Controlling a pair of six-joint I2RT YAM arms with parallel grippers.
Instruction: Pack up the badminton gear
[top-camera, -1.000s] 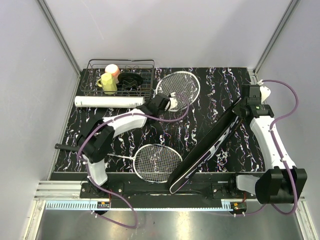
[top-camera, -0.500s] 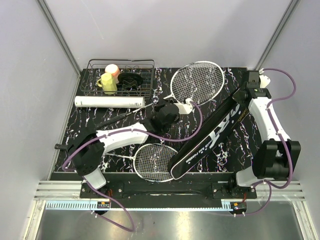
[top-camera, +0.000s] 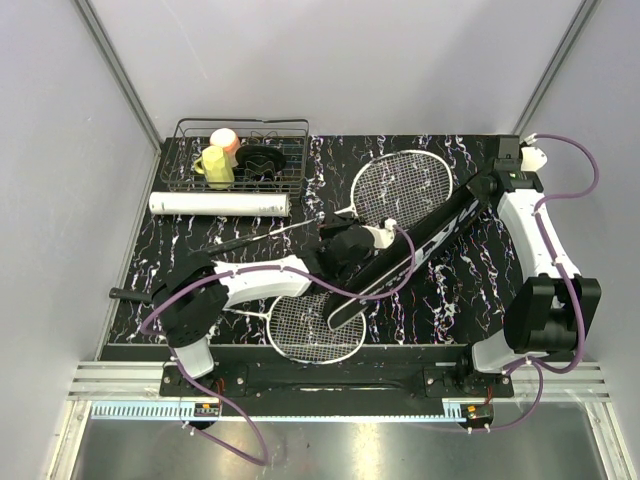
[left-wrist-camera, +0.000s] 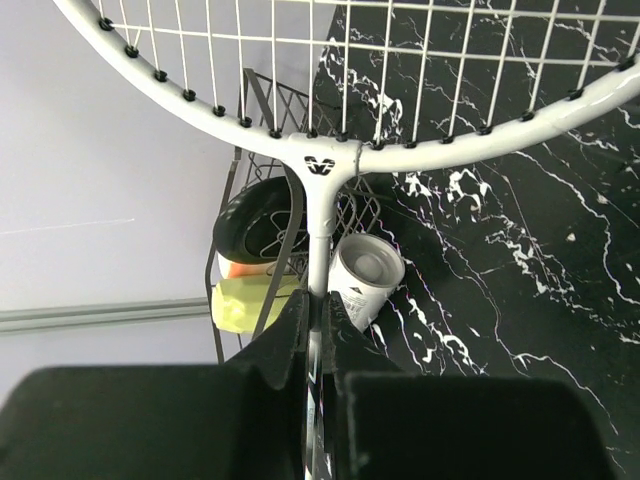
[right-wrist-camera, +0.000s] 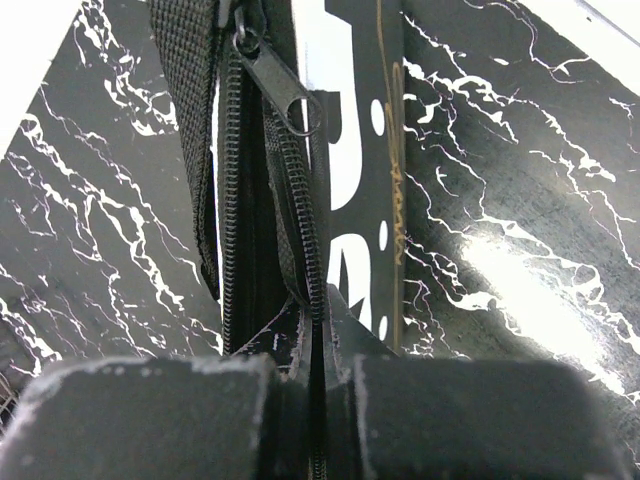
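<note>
**A:** Top view first. The left gripper (top-camera: 332, 228) is clamped on the first racket (top-camera: 403, 188) by its shaft, with the head out toward the back of the table (top-camera: 470, 290). The second racket (top-camera: 312, 328) lies flat at the near edge.

**B:** And the black bag (top-camera: 440, 232)?

**A:** It runs diagonally. The right gripper (top-camera: 493, 183) pinches its far end, and the near end overlaps the second racket's head. The white tube (top-camera: 220, 204) lies just in front of the wire basket (top-camera: 243, 150).

**B:** Left wrist cam?

**A:** Fingers tight on the shaft right below the throat. The tube's end and a yellow cup (left-wrist-camera: 245, 303) are behind it.

**B:** Right wrist?

**A:** Jaws squeezed onto the bag's zipper edge, with the zipper pull (right-wrist-camera: 283, 90) farther along.
</note>
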